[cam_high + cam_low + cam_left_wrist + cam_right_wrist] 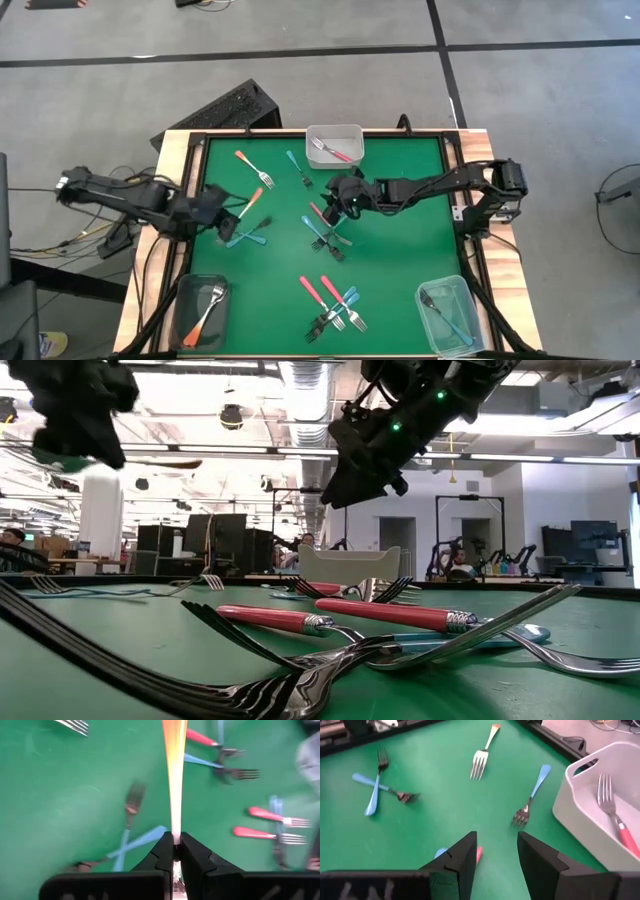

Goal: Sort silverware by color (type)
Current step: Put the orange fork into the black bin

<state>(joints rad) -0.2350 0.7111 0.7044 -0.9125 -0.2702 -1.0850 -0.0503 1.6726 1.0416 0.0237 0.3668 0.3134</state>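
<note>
An orange-handled fork (252, 200) is in my left gripper (228, 214), which is shut on it above the table's left half. In the left wrist view the fork's handle (175, 765) runs straight away from the fingers. My right gripper (340, 203) hangs open over the middle of the green mat, above a small heap of pink and blue forks (325, 232). In its wrist view a pink handle (478, 854) shows just under the fingers. Other forks lie flat on the mat: an orange one (248, 163), a blue one (297, 167), a crossed blue pair (247, 237) and a near heap (335, 303). My left gripper pinches the orange fork between its two fingers at the fork's pale end (175, 839). The orange handle sticks out ahead, in line with the fingers. The fingers slant down toward the mat from the table's left side. The fork is lifted clear of the mat.
A white tub (335, 143) at the far edge holds a pink fork. A dark grey tub (200, 310) at the near left holds an orange fork. A clear tub (450, 312) at the near right holds a blue one. A raised dark rim (455, 200) borders the mat.
</note>
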